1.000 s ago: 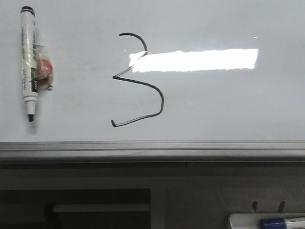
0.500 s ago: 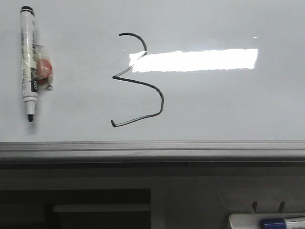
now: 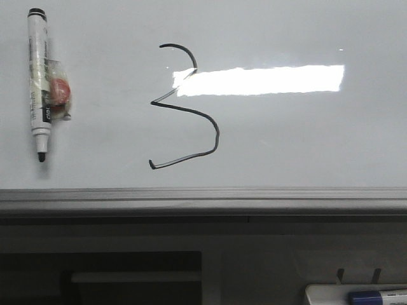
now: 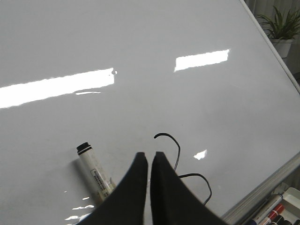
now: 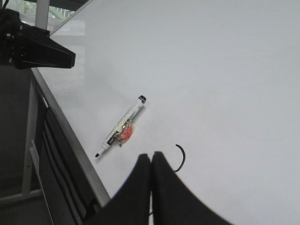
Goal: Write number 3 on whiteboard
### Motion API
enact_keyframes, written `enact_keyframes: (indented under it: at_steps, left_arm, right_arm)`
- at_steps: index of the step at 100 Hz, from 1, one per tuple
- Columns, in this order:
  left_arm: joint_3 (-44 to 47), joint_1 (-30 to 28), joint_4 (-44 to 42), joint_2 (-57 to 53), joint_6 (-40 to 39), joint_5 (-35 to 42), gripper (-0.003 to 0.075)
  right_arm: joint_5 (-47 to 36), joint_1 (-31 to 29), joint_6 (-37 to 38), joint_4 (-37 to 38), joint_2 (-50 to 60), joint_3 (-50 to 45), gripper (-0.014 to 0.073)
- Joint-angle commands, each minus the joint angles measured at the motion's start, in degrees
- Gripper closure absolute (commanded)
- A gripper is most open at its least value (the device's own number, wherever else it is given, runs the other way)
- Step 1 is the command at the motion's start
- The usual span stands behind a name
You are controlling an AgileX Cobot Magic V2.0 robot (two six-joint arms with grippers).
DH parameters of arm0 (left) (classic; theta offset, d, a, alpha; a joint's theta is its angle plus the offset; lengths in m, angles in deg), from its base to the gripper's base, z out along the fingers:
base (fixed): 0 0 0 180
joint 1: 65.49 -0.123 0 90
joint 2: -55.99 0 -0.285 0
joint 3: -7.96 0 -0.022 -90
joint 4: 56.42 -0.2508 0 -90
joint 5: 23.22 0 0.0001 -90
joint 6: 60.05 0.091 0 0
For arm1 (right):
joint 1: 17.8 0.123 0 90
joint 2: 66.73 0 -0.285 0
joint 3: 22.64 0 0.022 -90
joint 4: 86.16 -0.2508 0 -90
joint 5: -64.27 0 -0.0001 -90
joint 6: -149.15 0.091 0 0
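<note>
A: Entry. The 3 [image 3: 187, 108] sits on the whiteboard [image 3: 305, 140], left of centre in the front view. Black line, pointed middle, rounded lower loop, tail ending at lower left just above the rail [image 3: 203, 196].

B: Whole figure visible?

A: In the front view, yes, but the glare [image 3: 261, 81] washes out the stroke where the upper curve meets the point; the line there looks thin and grey. In the left wrist view only the top hook and part of the lower loop show; the rest is behind the left gripper [image 4: 149, 155]. In the right wrist view just the top hook shows beside the right gripper [image 5: 151, 156].

B: Gripper states?

A: Left fingers slightly apart, nothing between them. Right fingers likewise slightly apart and empty. Neither appears in the front view.

B: Other items?

A: Marker [image 3: 39, 86] lying on the board, well left of the 3, uncapped tip toward the rail, black end away. A clear wrapped piece with a red blob [image 3: 59, 91] clings to its side; what it is, cannot tell. Label print unreadable.

B: Below the rail?

A: A tray [image 3: 356, 295] at lower right, cut off by the frame, holding a blue-capped marker [image 3: 375, 297], only partly in view. Dark shelving under the board, details indistinct.
</note>
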Motion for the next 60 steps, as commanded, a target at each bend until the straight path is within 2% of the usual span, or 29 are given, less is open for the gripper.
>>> enact_keyframes:
  at_steps: [1,17,40,60]
  left_arm:
    - [-1.36,-2.99,-0.35,0.29,0.0,1.84,0.0741]
    - [-0.92,-14.65,-1.03,-0.85,0.0,-1.91,0.0741]
    - [4.65,-30.84,-1.62,-8.53,0.0,-2.08,0.0741]
    - [11.6,-39.99,-1.62,-17.57,0.0,-6.03,0.0741]
  right_arm:
    - [-4.16,-0.41,-0.27,0.06,-0.22,1.32,0.0643]
    - [-4.16,-0.41,-0.27,0.06,-0.22,1.32,0.0643]
    - [-4.16,-0.41,-0.27,0.06,-0.22,1.32,0.0643]
    - [-4.16,-0.41,-0.27,0.06,-0.22,1.32,0.0643]
